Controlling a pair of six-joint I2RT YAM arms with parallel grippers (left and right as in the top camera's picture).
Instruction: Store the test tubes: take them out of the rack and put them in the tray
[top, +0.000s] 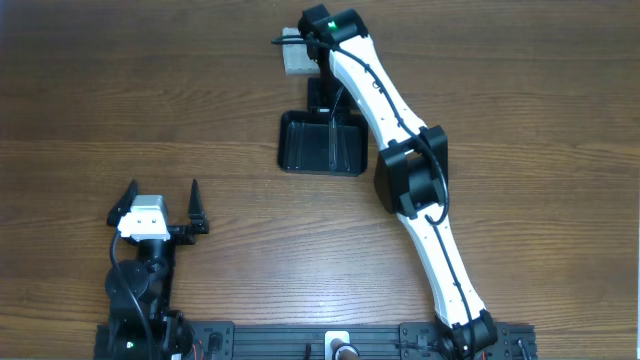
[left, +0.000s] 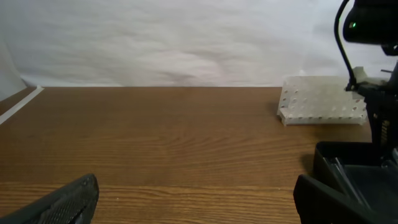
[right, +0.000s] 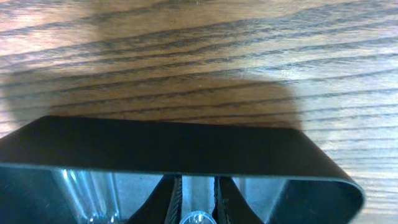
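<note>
The black tray (top: 296, 150) lies at the table's middle, with the clear test tube rack (top: 296, 55) just beyond it. My right gripper (right: 196, 200) hangs down inside the tray (right: 186, 146), its fingers (right: 169, 199) shut on a clear test tube (right: 195, 218) whose round end shows between them. More clear tubes (right: 87, 186) lie on the tray floor beside it. My left gripper (top: 160, 203) rests open near the table's front left, far from both. In the left wrist view the rack (left: 320, 99) and the tray (left: 354, 171) stand off to one side.
The right arm (top: 400, 130) stretches over the tray's right side and the rack. Bare wooden table (top: 120, 90) spreads left of the tray and all around the left gripper. A white wall (left: 155, 37) backs the table's far edge.
</note>
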